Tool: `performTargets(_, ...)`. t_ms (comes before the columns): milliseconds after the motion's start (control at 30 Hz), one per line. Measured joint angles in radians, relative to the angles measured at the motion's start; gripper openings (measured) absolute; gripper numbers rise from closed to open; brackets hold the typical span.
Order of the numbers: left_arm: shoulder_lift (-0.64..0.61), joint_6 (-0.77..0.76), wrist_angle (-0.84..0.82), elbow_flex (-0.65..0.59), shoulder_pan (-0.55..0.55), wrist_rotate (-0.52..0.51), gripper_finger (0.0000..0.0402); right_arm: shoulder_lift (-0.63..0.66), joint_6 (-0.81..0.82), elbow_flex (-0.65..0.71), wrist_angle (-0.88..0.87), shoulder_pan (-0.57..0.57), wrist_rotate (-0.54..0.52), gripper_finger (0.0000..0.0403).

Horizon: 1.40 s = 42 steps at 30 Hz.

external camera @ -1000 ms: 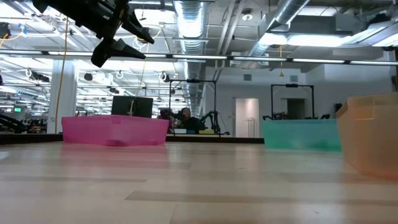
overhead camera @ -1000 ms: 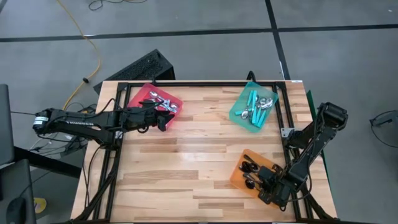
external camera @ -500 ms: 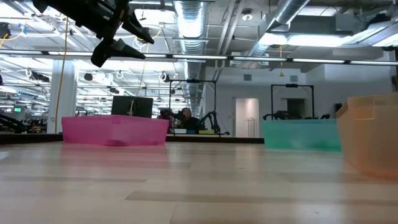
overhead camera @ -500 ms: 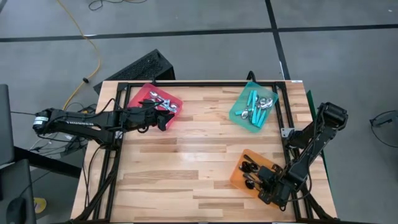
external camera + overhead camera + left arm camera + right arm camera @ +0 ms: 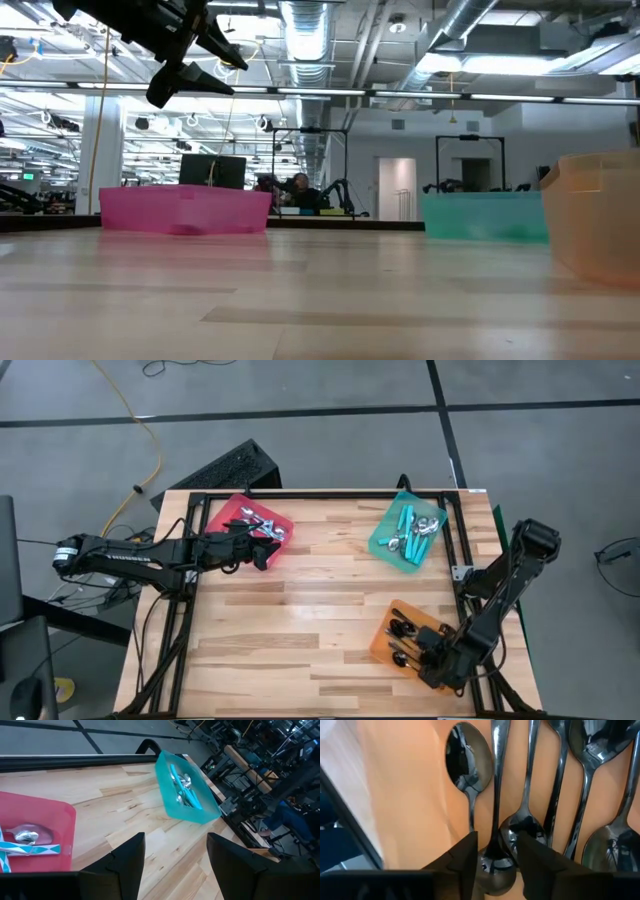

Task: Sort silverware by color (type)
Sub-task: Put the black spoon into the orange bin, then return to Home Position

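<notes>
bare wooden table (image 5: 300, 610) centre, trays at edges, right gripper (image 5: 496, 854) fingers spread astride black spoons (image 5: 470, 775) in orange tray (image 5: 385, 645), wider than earlier, left gripper (image 5: 175, 852) spread above red tray (image 5: 240, 512), unmoved

Robotics lab / open industrial hall: exposed ceiling ducts (image 5: 310, 25) & pipes, strip lights, grey concrete floor (image 5: 330, 440) w/ yellow cable (image 5: 135, 420), other arm rigs (image 5: 335, 192) on black frames behind wooden table (image 5: 310, 610).
</notes>
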State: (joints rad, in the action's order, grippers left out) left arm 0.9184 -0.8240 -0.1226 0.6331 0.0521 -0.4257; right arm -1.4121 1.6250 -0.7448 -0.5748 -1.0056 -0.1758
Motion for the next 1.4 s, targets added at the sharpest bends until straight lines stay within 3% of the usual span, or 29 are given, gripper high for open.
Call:
performTargets(433, 0.0, -0.036, 0.027, 0.0, 0.0, 0.092, 0.0197, 0.199, -0.145, -0.002, 0.002, 0.081, -0.061, 0.017)
performTargets(867, -0.076, -0.038, 0.094, 0.0, 0.0, 0.152, 0.0197, 0.527, -0.368, -0.002, 0.046, 0.346, -0.27, 0.0163)
performTargets(1133, -0.177, -0.025, 0.14, 0.0, 0.0, 0.127, 0.0197, 0.714, -0.688, -0.002, 0.279, 0.48, -0.27, 0.0164)
performTargets(1233, -0.204, -0.003, 0.161, 0.0, 0.0, 0.112, 0.0197, 0.778, -0.786, -0.002, 0.294, 0.502, -0.242, 0.0164)
performTargets(1400, -0.229, 0.018, 0.161, 0.0, 0.0, 0.105, 0.0197, 0.867, -0.945, -0.002, 0.331, 0.532, -0.302, 0.0164)
